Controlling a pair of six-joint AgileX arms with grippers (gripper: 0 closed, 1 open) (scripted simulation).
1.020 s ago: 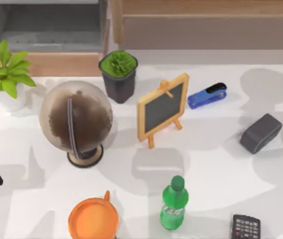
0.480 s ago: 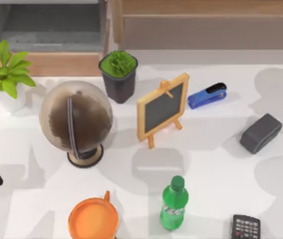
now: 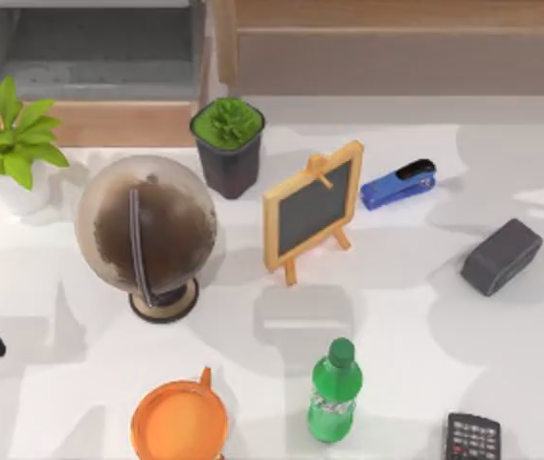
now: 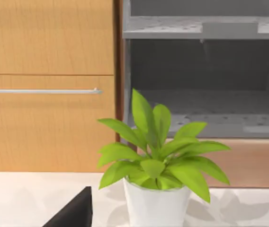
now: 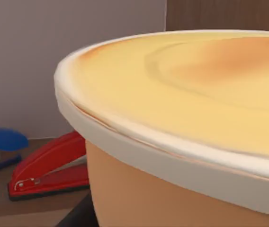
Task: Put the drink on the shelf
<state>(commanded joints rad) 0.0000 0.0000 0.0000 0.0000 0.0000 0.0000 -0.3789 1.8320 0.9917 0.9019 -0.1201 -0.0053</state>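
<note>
Drink (image 3: 334, 393) upright — label band unreadable

The orange mug (image 3: 178, 422) and calculator (image 3: 472, 438) are cut off below.

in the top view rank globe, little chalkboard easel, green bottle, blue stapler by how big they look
1. globe
2. chalkboard easel
3. green bottle
4. blue stapler
</note>
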